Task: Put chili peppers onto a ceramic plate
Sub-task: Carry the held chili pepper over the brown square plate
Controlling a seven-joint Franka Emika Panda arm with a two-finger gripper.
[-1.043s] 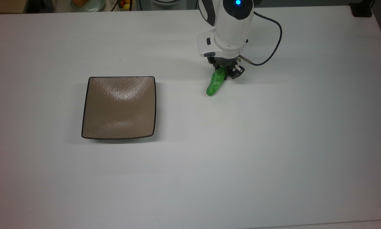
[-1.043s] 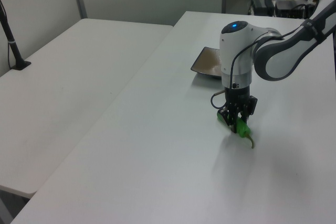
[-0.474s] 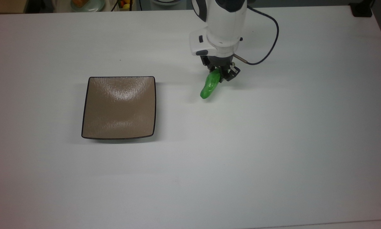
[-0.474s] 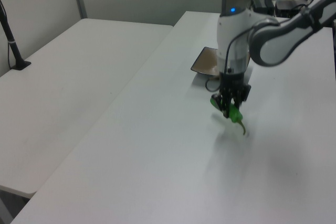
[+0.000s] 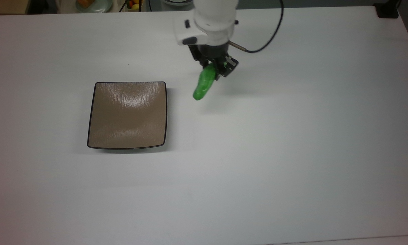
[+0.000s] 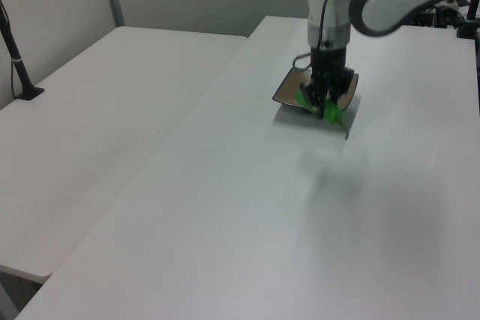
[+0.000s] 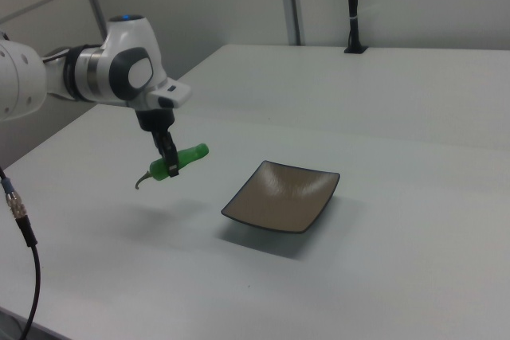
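a: which step is it?
b: carrying. the gripper is closed on the chili pepper, in the air beside the ceramic plate.
a: next?
b: probably move over the plate, lower, release.

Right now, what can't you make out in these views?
- Top view: the chili pepper's stem end sits under the pincer and the arm's wrist.
- Left view: part of the ceramic plate is behind the pincer and pepper, so the gap between pepper and plate can't be judged there.
- Right view: the arm's base is cut off at the right view's left edge.
- Top view: items beyond the table's far edge are cropped and unidentifiable.
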